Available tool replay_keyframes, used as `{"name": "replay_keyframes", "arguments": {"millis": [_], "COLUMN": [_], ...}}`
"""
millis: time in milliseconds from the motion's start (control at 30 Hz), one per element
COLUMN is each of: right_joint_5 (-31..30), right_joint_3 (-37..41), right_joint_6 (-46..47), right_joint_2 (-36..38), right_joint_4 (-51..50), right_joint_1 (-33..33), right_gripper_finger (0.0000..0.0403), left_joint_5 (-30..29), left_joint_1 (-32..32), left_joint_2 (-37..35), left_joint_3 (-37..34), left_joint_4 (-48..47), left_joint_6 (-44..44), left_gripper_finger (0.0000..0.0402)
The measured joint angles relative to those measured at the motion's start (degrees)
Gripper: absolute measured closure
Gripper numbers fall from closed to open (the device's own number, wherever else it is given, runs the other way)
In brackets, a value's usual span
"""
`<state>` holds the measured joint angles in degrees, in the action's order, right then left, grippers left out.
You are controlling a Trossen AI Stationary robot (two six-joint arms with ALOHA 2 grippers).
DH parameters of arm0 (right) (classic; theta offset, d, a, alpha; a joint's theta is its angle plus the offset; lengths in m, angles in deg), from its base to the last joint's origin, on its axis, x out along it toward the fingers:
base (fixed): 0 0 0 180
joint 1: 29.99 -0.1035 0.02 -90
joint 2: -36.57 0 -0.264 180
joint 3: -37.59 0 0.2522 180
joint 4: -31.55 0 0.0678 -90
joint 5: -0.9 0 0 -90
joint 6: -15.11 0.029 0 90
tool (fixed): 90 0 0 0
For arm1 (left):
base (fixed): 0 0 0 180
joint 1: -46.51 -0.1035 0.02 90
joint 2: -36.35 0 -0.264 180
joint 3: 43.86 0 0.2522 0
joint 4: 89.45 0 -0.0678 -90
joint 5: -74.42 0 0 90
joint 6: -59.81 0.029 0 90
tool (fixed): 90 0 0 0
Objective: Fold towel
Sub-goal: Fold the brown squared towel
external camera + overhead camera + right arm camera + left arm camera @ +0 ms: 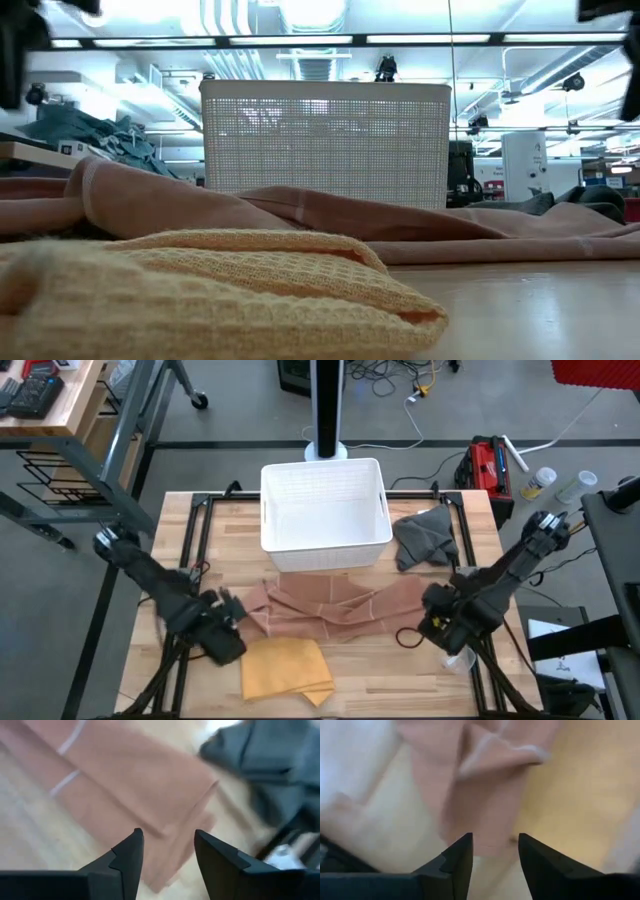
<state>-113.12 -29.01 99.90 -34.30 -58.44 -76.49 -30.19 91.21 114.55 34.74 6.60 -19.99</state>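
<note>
High view looks straight down on the whole surface (pixel 420 660); low view sits level at its edge; both wrist views hover close over the pink towel (pixel 340 605).

No readable text, label, brand, number or sign shows on any object in any of the four views

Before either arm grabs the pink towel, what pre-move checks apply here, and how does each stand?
1. Left gripper open, nothing held: ok.
2. Right gripper open, nothing held: ok.
3. Pink towel lying flat: not ok, bunched and creased.
4. Pink towel apart from yellow towel: cannot tell, edges meet or overlap.
5. Grey towel off the pink towel: ok.
6. White basket off the pink towel: cannot tell.
</note>
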Motion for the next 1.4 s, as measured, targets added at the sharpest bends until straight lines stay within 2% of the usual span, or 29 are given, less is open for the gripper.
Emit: {"name": "replay_keyframes", "arguments": {"millis": [133,367,533,967,1200,1400], "right_joint_5": [0.79,6.37,6.50,6.45,5.99,5.98], "right_joint_3": [3.58,7.40,7.31,7.26,7.26,7.26], "right_joint_6": [5.11,6.78,5.75,3.70,2.07,0.32], "right_joint_2": [0.84,0.97,0.97,0.97,0.97,0.97], "right_joint_4": [0.90,2.81,3.66,3.79,3.85,3.87], "right_joint_1": [-1.82,-1.86,-1.86,-1.86,-1.86,-1.86], "right_gripper_finger": [0.0237,0.0218,0.0204,0.0184,0.0183,0.0182], "left_joint_5": [-3.83,-0.72,0.68,-0.72,-3.04,-9.90], "left_joint_1": [6.63,12.45,12.65,12.41,11.22,10.48], "left_joint_2": [-1.56,0.24,2.38,11.24,14.94,15.84], "left_joint_3": [-1.25,-5.45,-7.85,-9.14,-9.16,-9.16], "left_joint_4": [0.78,1.41,4.86,7.94,10.76,14.16], "left_joint_6": [-11.79,-26.87,-27.46,-30.91,-30.85,-30.24], "left_gripper_finger": [0.0262,0.0252,0.0226,0.0176,0.0174,0.0191]}}
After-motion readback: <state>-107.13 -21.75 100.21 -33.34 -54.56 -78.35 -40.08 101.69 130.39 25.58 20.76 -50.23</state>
